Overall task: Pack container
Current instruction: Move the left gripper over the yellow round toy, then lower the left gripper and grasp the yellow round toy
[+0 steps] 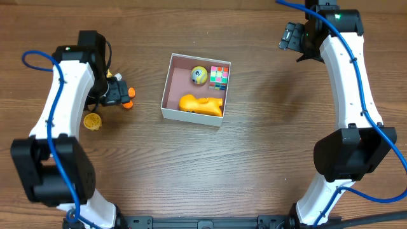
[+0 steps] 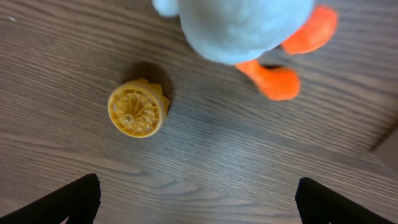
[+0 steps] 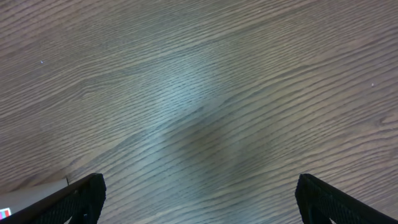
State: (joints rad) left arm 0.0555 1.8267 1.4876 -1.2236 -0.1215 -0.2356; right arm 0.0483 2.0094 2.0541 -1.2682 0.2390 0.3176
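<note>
The container (image 1: 191, 115) is a small square box with white walls and a pinkish-brown inside, at the table's middle. It holds a yellow ball (image 1: 199, 76), a multicoloured cube (image 1: 219, 76) and an orange toy (image 1: 201, 104). My left gripper (image 1: 114, 91) is open and empty above the table to the container's left. Just ahead of it lie a pale grey-blue toy with orange feet (image 2: 249, 25) and a yellow ribbed wheel (image 2: 137, 109). The wheel also shows in the overhead view (image 1: 93, 121). My right gripper (image 1: 290, 37) is open and empty over bare wood at the back right.
The table is dark wood. In the right wrist view a white corner of the container (image 3: 34, 191) shows at the lower left edge. Both arm bases stand at the table's front edge.
</note>
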